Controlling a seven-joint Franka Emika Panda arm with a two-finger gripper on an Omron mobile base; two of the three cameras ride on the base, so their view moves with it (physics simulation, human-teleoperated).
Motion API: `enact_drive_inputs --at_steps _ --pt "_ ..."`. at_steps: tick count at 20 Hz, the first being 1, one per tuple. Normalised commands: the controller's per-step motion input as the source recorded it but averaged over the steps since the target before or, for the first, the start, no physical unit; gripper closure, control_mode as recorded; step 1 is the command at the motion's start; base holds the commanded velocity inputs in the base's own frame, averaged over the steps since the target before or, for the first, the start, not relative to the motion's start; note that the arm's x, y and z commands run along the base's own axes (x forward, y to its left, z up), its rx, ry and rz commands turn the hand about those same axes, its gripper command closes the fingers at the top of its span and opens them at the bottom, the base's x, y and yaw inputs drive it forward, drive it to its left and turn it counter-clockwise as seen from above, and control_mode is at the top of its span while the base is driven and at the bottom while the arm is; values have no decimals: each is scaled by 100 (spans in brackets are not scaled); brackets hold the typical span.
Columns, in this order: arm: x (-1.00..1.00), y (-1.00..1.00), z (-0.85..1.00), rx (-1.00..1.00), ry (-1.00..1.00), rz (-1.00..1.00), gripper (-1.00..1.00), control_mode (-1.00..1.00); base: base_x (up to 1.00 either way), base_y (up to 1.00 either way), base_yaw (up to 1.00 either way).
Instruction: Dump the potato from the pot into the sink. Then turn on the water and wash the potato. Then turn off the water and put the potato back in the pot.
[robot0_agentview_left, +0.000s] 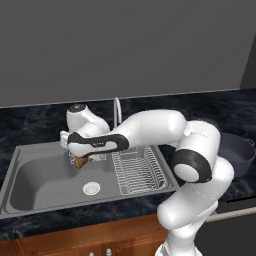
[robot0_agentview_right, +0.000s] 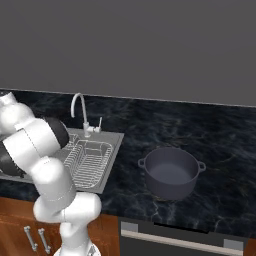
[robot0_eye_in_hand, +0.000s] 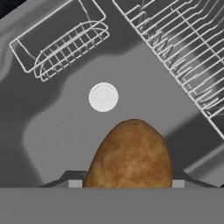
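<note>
One potato (robot0_eye_in_hand: 129, 154), oval with a mottled brown-orange, rough-looking skin, sits clamped in the gripper (robot0_agentview_left: 80, 161) at the bottom centre of the hand view; in the left base view it appears as a small brown lump at centre left, above the basin. The sink (robot0_agentview_left: 45, 175) is a rectangular, smooth grey steel basin with a round white drain (robot0_eye_in_hand: 103, 97). A wire rack (robot0_agentview_left: 137, 170) of thin parallel rods occupies its right side. A slender curved silver faucet (robot0_agentview_right: 78, 107) rises in the upper left of the right base view. The pot (robot0_agentview_right: 171, 172), round, deep, dark blue-grey with small side handles, stands on the black marbled counter (robot0_agentview_right: 220, 150), right of the sink.
</note>
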Motion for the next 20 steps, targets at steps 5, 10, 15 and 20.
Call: enact_drive_inputs --at_steps 5,10,15,20 --pt "-8 -30 100 4 0 0 100 -100 0 0 0" --pt "-47 -67 98 0 0 0 100 -100 0 0 0" --pt "-68 -94 67 -1 -1 0 100 -100 0 0 0" --pt "-66 -100 46 -1 0 0 100 -100 0 0 0"
